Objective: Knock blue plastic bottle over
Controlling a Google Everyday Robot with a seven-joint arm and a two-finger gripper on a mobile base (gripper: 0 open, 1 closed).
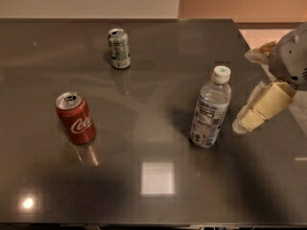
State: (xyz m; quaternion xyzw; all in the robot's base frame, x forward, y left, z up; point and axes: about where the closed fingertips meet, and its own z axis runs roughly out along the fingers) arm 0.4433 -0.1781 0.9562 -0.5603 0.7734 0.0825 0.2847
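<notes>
The blue plastic bottle (pixel 210 108) stands upright on the dark table (pixel 153 143), right of centre. It is clear and bluish, with a white cap and a printed label. My gripper (pixel 259 109) comes in from the right edge of the view. It hangs well above the table, a short gap to the right of the bottle at about label height. It is not touching the bottle.
A red Coca-Cola can (pixel 75 118) stands at the left. A green-and-white can (pixel 118 48) stands at the back, left of centre. The table's right edge runs close behind the gripper, with pale floor beyond it.
</notes>
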